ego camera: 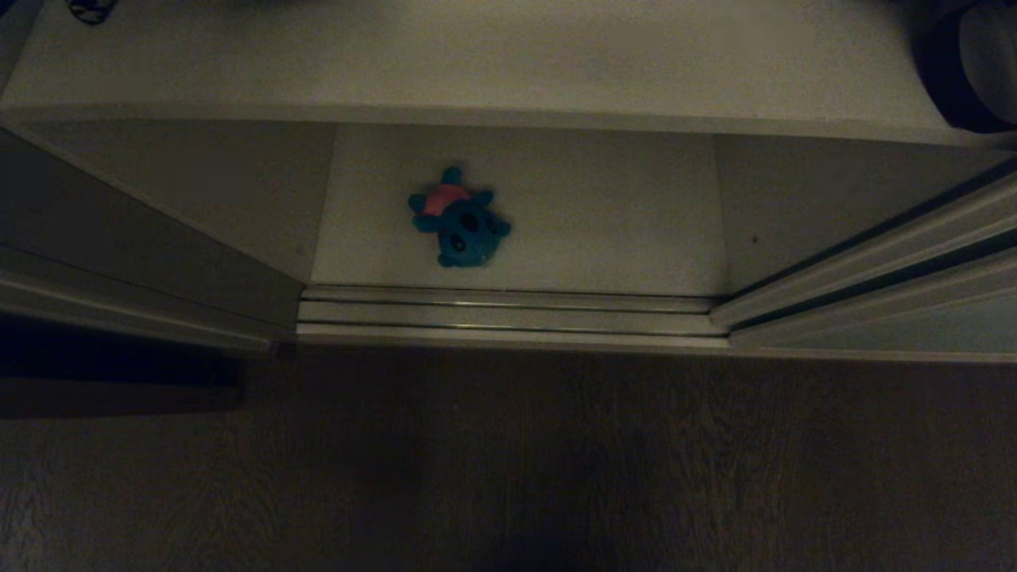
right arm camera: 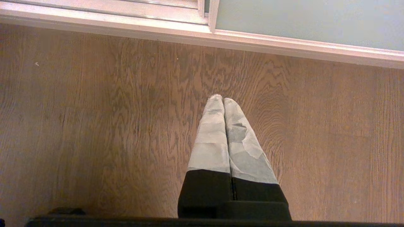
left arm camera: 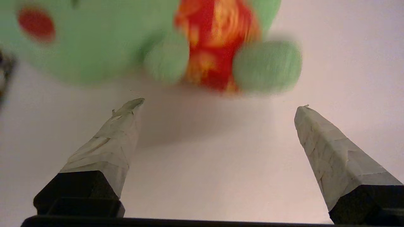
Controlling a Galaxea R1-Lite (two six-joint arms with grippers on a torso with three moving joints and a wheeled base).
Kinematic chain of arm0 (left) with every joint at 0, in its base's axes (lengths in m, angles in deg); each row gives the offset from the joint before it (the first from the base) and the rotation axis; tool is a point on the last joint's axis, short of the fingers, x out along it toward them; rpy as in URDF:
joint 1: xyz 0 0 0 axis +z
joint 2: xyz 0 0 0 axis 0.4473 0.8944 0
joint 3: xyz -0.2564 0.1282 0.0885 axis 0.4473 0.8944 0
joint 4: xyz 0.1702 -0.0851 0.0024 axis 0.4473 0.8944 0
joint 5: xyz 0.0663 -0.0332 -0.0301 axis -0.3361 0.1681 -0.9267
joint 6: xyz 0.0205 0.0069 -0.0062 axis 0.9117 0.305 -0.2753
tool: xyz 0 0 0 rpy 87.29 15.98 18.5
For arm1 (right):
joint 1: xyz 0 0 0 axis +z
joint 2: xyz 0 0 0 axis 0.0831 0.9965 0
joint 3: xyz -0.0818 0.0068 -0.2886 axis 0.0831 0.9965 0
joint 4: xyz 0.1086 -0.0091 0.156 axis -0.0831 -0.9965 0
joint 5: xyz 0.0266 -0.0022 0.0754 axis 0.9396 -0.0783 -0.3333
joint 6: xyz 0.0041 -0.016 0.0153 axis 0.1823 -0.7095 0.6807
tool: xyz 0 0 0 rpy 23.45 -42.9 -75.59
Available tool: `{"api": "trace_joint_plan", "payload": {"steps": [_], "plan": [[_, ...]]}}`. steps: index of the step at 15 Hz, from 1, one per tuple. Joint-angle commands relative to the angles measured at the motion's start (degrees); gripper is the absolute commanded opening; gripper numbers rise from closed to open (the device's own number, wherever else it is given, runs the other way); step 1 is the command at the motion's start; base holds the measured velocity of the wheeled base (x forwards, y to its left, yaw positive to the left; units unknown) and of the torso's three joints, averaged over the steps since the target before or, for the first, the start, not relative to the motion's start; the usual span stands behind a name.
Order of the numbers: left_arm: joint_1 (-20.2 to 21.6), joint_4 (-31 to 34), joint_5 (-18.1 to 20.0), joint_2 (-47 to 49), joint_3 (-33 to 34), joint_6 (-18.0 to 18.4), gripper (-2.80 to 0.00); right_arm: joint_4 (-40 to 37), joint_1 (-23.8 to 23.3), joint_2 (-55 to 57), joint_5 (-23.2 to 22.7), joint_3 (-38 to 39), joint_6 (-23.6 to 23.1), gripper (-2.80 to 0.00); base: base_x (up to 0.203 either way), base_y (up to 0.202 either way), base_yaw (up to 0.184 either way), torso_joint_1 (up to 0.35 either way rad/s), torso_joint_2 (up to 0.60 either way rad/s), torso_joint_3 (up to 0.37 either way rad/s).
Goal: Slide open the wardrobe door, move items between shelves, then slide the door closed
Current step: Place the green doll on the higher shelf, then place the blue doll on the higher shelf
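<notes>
The blue plush toy (ego camera: 459, 218) with a pink-orange patch lies on the low white shelf (ego camera: 596, 214) inside the open wardrobe. The green plush toy (left arm camera: 94, 41), blurred, with a red spot and a red-orange patch, lies on a white shelf (left arm camera: 205, 176) just beyond my left gripper (left arm camera: 221, 104). That gripper is open, its taped fingers (left arm camera: 110, 148) wide apart with nothing between them. The sliding wardrobe door (ego camera: 914, 326) stands slid to the right; its pale grey-green panel (right arm camera: 300, 19) also shows in the right wrist view. My right gripper (right arm camera: 222, 99) hangs shut over the wooden floor.
A higher white shelf (ego camera: 477, 56) juts out above the low one. The floor track (ego camera: 508, 314) runs along the wardrobe's front. A white side wall (ego camera: 143, 230) bounds the opening on the left. A dark rounded object (ego camera: 973, 67) sits at the upper shelf's right end.
</notes>
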Motion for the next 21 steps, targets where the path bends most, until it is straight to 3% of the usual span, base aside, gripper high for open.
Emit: {"api": "trace_joint_plan", "payload": {"steps": [1,4,5,10,14,18,21], "plan": [[0.01,4.22,0.00,-1.58,0.36,-0.19,0.00,0.04,0.02,-0.06,-0.01,0.01,-0.02,-2.80,0.000,0.000,0.000,0.000,0.00,0.000],[0.01,9.36,0.00,-4.62,1.28,-1.56,0.00,0.04,0.02,-0.06,-0.01,0.01,-0.02,-2.80,0.000,0.000,0.000,0.000,0.00,0.000],[0.01,10.65,-0.01,-6.00,2.52,-1.56,-2.80,0.10,0.02,-0.06,-0.01,0.01,-0.02,-2.80,0.000,0.000,0.000,0.000,0.00,0.000],[0.04,16.38,0.14,-16.22,9.82,-2.31,-2.80,0.04,0.02,-0.06,-0.01,0.01,-0.02,-2.80,0.000,0.000,0.000,0.000,0.00,0.000],[0.99,23.86,0.48,-29.59,26.76,-5.08,-2.80,0.04,0.02,-0.06,-0.01,0.01,-0.02,-2.80,0.000,0.000,0.000,0.000,0.00,0.000],[4.51,27.80,1.07,-43.82,43.27,-7.22,-2.80,0.04,0.02,-0.06,-0.01,0.01,-0.02,-2.80,0.000,0.000,0.000,0.000,0.00,0.000],[9.22,36.60,5.90,-52.95,51.60,-7.30,-2.80,0.04,0.02,-0.06,-0.01,0.01,-0.02,-2.80,0.000,0.000,0.000,0.000,0.00,0.000]]}}
